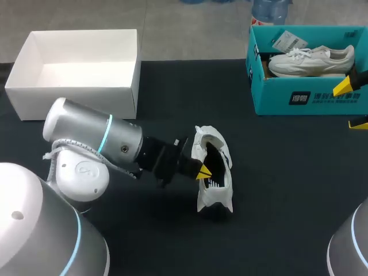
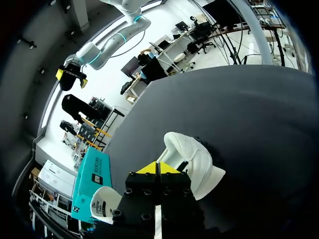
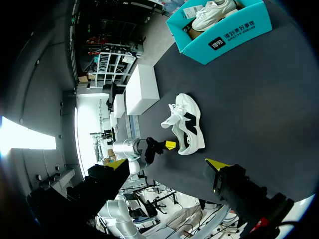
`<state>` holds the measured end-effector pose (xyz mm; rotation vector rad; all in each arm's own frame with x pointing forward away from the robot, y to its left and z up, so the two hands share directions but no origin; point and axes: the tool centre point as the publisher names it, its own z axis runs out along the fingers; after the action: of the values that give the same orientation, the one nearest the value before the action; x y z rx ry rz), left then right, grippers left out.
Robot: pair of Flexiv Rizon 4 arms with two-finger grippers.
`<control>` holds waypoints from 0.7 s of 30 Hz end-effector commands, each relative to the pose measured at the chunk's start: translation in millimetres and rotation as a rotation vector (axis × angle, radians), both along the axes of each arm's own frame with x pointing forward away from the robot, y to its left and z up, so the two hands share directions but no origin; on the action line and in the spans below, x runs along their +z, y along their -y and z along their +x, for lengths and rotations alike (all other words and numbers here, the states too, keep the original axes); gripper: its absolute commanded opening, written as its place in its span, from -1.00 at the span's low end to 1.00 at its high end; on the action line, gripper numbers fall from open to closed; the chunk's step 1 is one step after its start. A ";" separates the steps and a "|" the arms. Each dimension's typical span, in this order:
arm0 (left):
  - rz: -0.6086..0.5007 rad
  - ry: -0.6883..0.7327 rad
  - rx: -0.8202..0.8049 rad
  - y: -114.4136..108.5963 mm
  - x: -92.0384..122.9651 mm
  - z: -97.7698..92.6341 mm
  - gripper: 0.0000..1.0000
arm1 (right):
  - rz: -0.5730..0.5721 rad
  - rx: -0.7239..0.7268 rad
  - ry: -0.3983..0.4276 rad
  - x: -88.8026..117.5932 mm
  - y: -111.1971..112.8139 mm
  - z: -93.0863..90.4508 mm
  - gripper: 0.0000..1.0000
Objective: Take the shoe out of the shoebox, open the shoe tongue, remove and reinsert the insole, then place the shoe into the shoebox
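The shoe (image 1: 214,172) sits mid-desk (image 1: 287,172), well apart from the teal shoebox (image 1: 276,100), which holds a second shoe (image 1: 310,60). The left fingers (image 1: 204,171) are pressed together at the shoe's opening. The right fingers (image 1: 345,86) gape wide and empty beside the shoebox.

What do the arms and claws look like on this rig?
The left arm is a rounded silver-grey link with a glowing cyan ring, a white joint housing with a pale braided cable, then a black wrist block. The right arm shows a grey dome with a cyan ring. The left claw and right claw are black with bright yellow wedge tips.
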<state>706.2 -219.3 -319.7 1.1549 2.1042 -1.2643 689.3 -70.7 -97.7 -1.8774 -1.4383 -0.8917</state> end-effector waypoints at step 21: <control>0.399 0.046 -0.301 0.6 35.5 11.9 -1.00 | -0.002 -0.001 -0.001 -0.2 -0.2 -0.5 1.00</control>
<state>716.3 -217.2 -285.6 1.6337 2.2169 -0.9991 689.3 -70.7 -97.7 -1.8775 -1.4383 -0.8914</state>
